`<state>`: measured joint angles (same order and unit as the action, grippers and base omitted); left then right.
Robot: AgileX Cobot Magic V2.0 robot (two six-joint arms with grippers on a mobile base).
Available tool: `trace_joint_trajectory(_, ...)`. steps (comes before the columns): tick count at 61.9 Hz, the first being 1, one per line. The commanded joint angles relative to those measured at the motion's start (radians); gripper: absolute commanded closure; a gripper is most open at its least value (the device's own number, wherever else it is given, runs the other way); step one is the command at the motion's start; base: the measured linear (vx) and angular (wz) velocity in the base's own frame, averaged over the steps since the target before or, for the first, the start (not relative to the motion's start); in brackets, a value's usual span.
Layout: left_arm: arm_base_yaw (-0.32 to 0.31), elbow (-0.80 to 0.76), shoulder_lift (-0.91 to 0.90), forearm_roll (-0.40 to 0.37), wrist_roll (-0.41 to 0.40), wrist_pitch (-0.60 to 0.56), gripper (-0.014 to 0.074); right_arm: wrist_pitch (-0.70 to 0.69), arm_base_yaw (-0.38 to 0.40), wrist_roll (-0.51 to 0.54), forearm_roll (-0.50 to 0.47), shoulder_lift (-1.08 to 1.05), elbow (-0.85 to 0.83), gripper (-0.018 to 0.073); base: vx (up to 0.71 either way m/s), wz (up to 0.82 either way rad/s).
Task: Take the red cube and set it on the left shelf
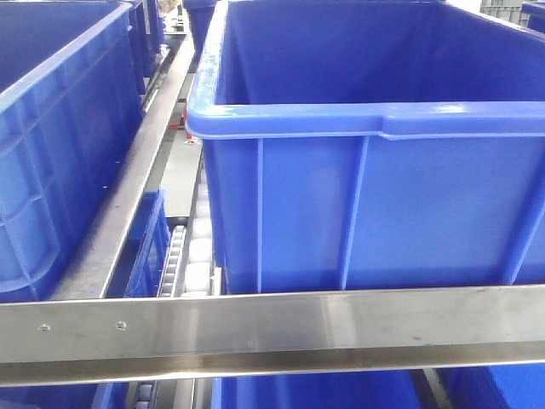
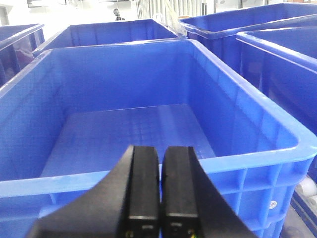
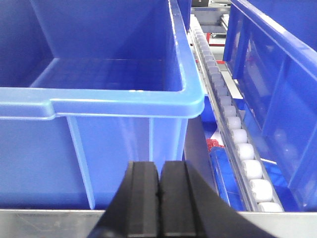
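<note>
The red cube is out of view in all three views. My left gripper [image 2: 160, 186] is shut with nothing between its black fingers. It hovers at the near rim of an empty blue bin [image 2: 59, 184]. My right gripper [image 3: 159, 196] is also shut and holds nothing. It sits low in front of another blue bin [image 3: 124, 106], just above a steel shelf rail [image 3: 44, 223]. In the front view neither gripper shows. There, the left shelf bay holds a blue bin [image 1: 60, 162] beside a sloping steel divider [image 1: 128, 196].
A large blue bin [image 1: 375, 170] fills the front view behind a steel crossbar [image 1: 272, 328]. White roller tracks [image 3: 233, 134] run along the bin's left side, with a small red speckled patch [image 3: 214, 145] above them. More blue bins [image 2: 277, 44] stand to the right.
</note>
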<state>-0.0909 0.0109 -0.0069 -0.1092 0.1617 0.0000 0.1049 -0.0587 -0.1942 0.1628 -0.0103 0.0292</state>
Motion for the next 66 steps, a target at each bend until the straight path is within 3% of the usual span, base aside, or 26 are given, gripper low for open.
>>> trace_joint_trajectory(1, 0.001, 0.022, 0.006, -0.009, -0.002, -0.084, 0.0491, -0.093, 0.007, -0.006, -0.001, -0.011, -0.024, 0.0502, 0.0, 0.0)
trace_joint_trajectory(66, 0.001, 0.022, 0.006, -0.009, -0.002, -0.084, 0.0491, -0.105, 0.006, 0.035, -0.041, -0.012, -0.024, 0.0502, 0.0, 0.0)
